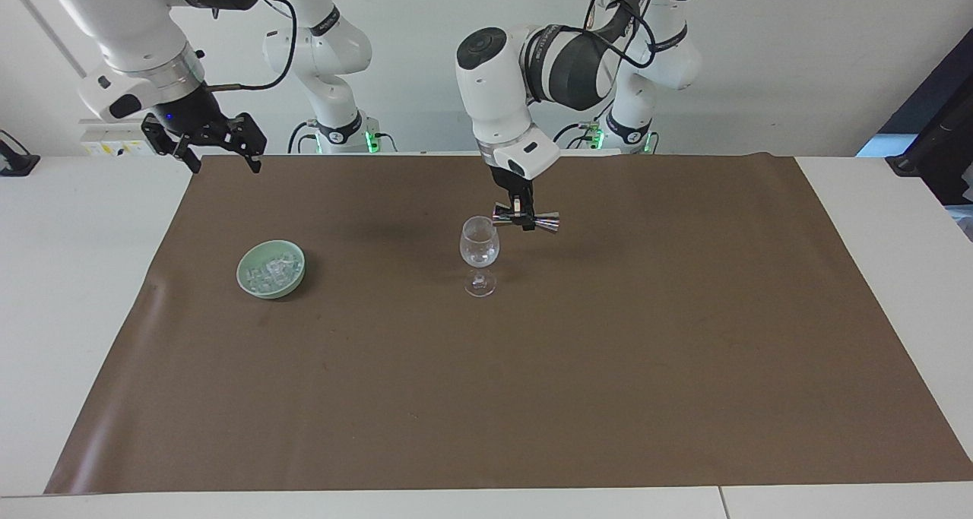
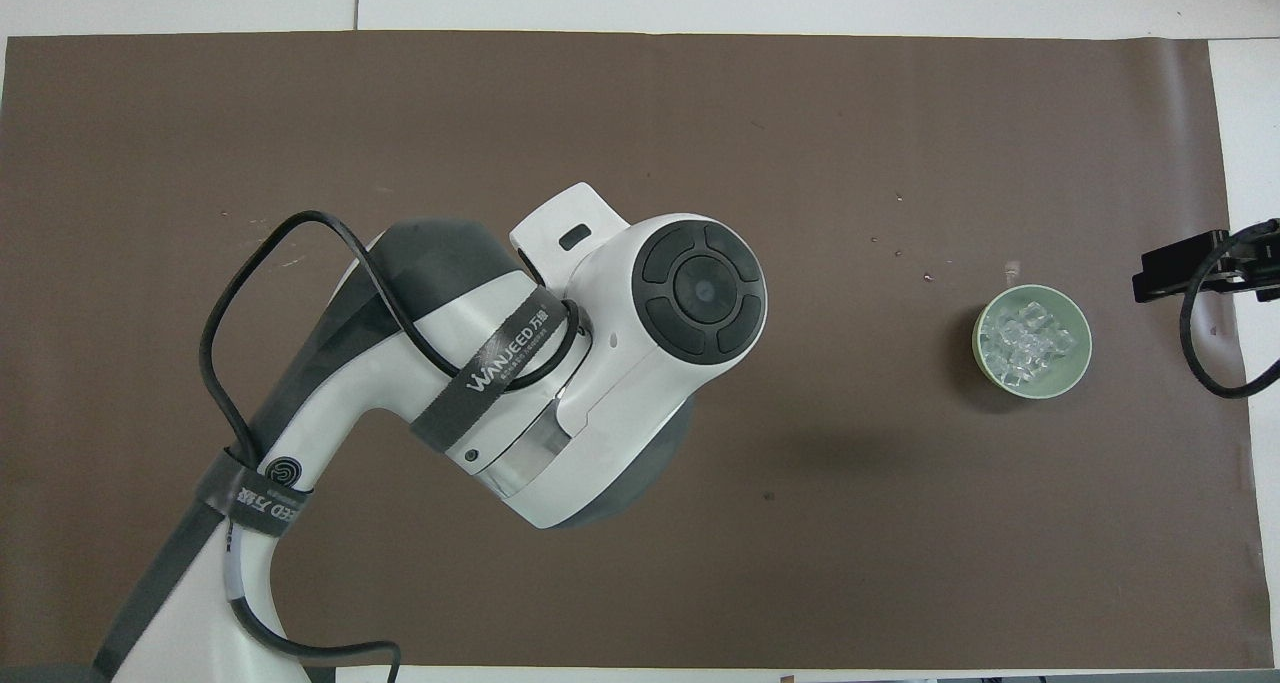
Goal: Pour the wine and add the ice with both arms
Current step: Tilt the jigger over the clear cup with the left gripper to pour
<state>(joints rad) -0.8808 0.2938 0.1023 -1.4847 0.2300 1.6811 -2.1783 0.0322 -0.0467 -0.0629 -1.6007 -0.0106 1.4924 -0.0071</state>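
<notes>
Right gripper [image 1: 220,156] waits open, well apart from ice [image 1: 271,270].

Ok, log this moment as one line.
left gripper: shut on jigger, level beside glass rim | right gripper: open, waiting over table edge | ice: in bowl

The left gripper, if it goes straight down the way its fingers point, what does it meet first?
The left gripper, shut on the metal jigger, points down beside the wine glass. It would probably meet the brown mat first, though depth is unclear.
</notes>
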